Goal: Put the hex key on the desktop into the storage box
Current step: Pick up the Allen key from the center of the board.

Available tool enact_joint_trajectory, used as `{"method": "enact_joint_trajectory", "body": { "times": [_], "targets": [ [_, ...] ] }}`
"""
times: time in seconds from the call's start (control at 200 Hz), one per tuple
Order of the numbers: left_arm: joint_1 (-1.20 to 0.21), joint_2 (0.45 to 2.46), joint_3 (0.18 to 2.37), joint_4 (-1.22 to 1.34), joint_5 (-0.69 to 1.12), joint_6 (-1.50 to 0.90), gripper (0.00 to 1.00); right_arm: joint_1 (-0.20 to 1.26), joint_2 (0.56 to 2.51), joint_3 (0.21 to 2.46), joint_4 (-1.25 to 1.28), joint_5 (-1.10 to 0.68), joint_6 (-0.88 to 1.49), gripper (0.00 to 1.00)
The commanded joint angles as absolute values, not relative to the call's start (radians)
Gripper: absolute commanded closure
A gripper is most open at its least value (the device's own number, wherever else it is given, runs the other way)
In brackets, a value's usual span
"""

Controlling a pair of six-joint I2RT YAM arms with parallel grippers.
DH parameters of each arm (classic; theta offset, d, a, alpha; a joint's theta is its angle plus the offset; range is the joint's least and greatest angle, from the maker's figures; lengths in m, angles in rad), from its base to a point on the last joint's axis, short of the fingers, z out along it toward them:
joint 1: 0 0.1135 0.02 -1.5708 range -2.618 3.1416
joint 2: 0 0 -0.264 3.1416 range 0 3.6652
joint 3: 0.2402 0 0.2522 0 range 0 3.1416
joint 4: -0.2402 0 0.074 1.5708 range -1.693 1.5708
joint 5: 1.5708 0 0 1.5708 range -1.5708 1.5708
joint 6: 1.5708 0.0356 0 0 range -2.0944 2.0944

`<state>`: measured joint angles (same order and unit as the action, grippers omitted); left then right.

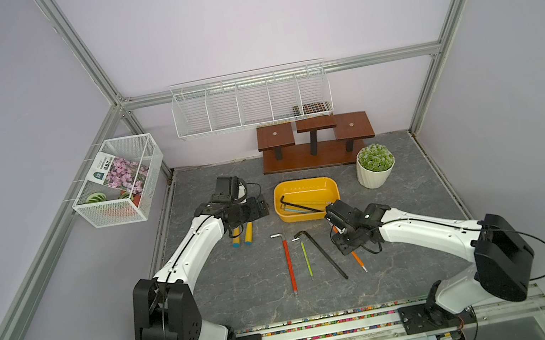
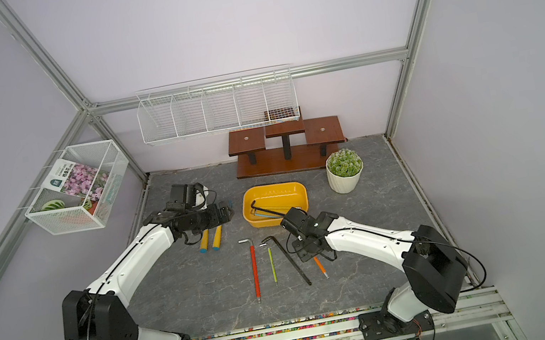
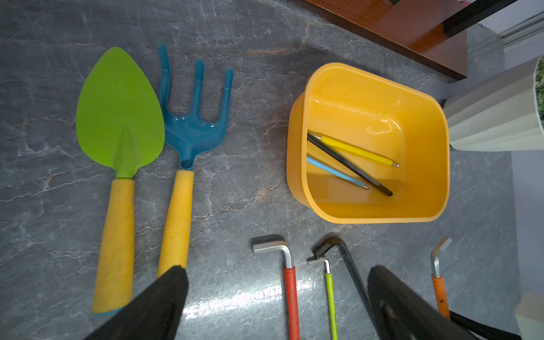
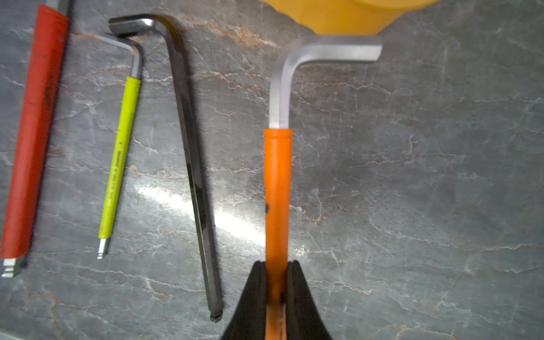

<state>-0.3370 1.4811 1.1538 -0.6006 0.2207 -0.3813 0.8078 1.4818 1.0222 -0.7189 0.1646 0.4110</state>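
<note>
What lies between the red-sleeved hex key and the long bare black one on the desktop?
A thin hex key with a lime-green sleeve, plain in both top views and the right wrist view.

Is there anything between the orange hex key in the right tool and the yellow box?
Nothing visible. The right tool clamps the orange hex key, whose bent end sits just short of the storage box, bare desktop between.

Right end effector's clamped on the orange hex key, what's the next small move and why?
Probably lift the orange hex key upward. The right end effector is shut on its sleeve, the key sits low over the desktop, and the storage box wall stands just past its bent end, so it needs height to clear the rim.
</note>
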Motion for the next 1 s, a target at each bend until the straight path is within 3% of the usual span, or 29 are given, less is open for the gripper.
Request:
{"method": "enact_joint_trajectory", "body": {
  "times": [0.0, 0.23, 0.605, 0.994],
  "targets": [
    [-0.342, 1.468, 1.207, -0.566, 0.278, -0.386, 0.0, 0.813, 1.464, 1.084, -0.741, 0.183, 0.366, 1.0],
    [-0.342, 1.611, 1.373, -0.595, 0.316, -0.324, 0.0, 0.813, 1.477, 1.153, -0.752, 0.188, 0.327, 1.0],
    [-0.342, 1.636, 1.303, -0.529, 0.308, -0.364, 0.0, 0.801, 1.509, 1.251, -0.762, 0.219, 0.236, 1.0],
    [-0.342, 1.676, 1.324, -0.554, 0.358, -0.369, 0.04, 0.737, 1.696, 1.483, -0.798, 0.194, 0.098, 1.0]
  ]
}}
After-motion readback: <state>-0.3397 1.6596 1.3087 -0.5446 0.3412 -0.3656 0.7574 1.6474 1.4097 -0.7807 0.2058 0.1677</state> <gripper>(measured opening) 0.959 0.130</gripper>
